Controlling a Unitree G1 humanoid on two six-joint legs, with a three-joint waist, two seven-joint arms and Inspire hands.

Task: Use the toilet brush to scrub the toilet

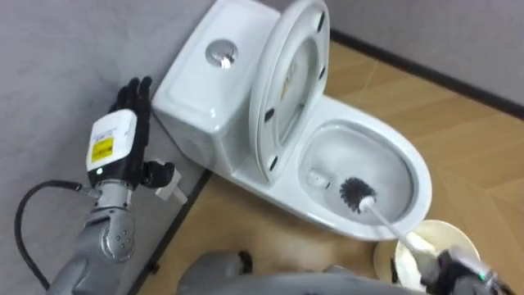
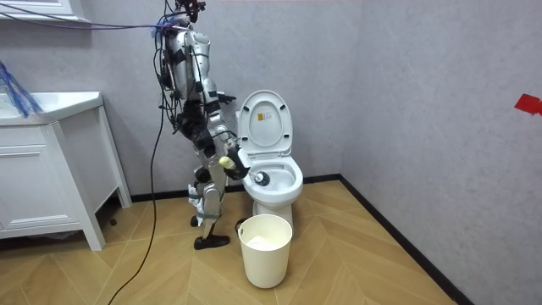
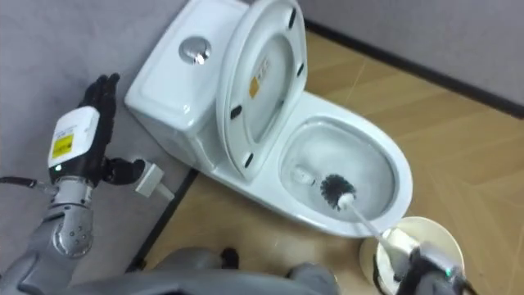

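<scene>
one hand is up at the far left of the eye views: the left hand (image 1: 121, 143), held high against the grey wall (image 1: 49, 49). its fingers are straight and close together, pointing up, and it holds nothing. just right of its thumb, a small white fitting (image 1: 169, 184) sits low by the wall.

next comes the white toilet (image 1: 422, 184), running from the upper middle of the frame down to the right. first is the cistern (image 1: 196, 98) with a round chrome flush button (image 1: 221, 53) on top. then the lid and seat (image 1: 291, 78) stand upright, leaning back on the cistern, and after them the bowl lies open.

the toilet brush (image 1: 356, 194) has its dark bristle head down inside the bowl, in the lower middle of the basin. whether the bristles touch the porcelain i cannot tell. its white handle slants over the bowl's front rim to the lower right corner. there the right hand (image 1: 458, 272) has its fingers wrapped round the handle's end. under that hand a white bin (image 1: 434, 238) stands on the wooden floor (image 1: 458, 106), just beside the bowl.

in the room view a white cabinet (image 2: 42, 169) stands at the room view's left. the robot stands between it and the toilet, bent toward the bowl.
</scene>
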